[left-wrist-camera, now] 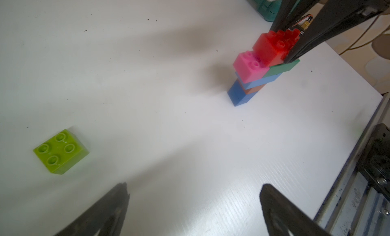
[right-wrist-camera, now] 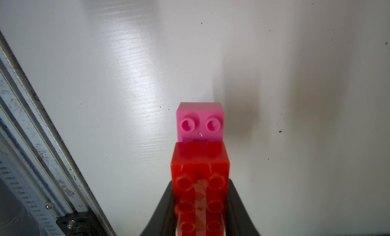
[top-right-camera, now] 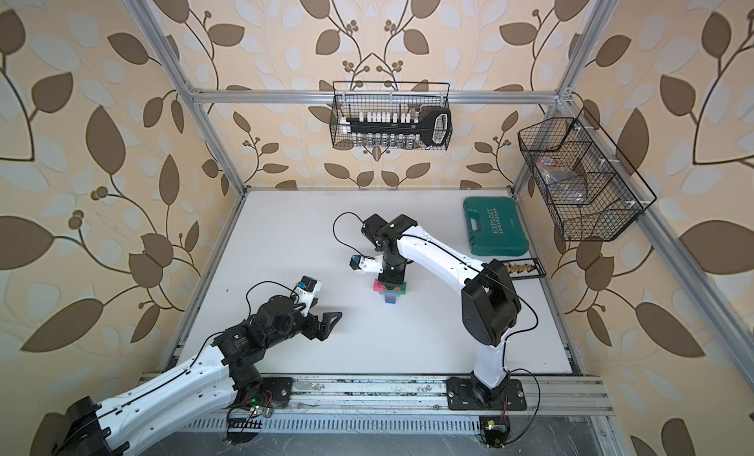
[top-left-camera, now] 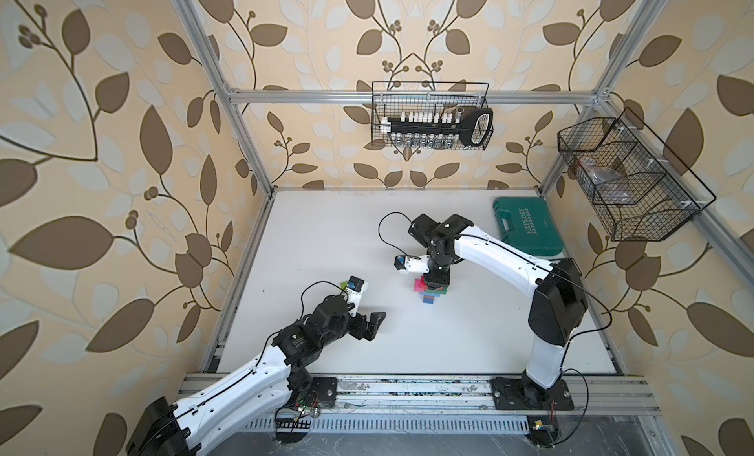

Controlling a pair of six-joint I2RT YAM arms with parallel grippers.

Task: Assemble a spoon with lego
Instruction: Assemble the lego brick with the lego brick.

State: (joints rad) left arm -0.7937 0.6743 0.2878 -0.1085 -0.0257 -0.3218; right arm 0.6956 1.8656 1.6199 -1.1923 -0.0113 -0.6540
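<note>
The spoon (top-left-camera: 431, 295) (top-right-camera: 389, 295) stands mid-table as a stack of lego: a blue base (left-wrist-camera: 238, 95), then brown-orange, light-blue and green layers, with a pink brick (left-wrist-camera: 249, 70) (right-wrist-camera: 200, 121) on one end. My right gripper (top-left-camera: 435, 284) (right-wrist-camera: 200, 184) points straight down, shut on the long red brick (left-wrist-camera: 268, 47) (right-wrist-camera: 200, 161) on top of the stack, beside and partly over the pink one. A lime brick (left-wrist-camera: 61, 151) lies loose on the table, studs up. The left gripper (top-left-camera: 373, 325) (top-right-camera: 328, 325) (left-wrist-camera: 195, 186) hovers open and holds nothing, front-left of the stack.
A teal tool case (top-left-camera: 526, 225) (top-right-camera: 495, 225) lies at the back right. Beside it, a small dark rack (top-right-camera: 524, 268) sits by the right frame. Wire baskets (top-left-camera: 430, 115) (top-left-camera: 628, 176) hang on the back and right walls. An aluminium rail (top-left-camera: 408, 388) borders the front edge.
</note>
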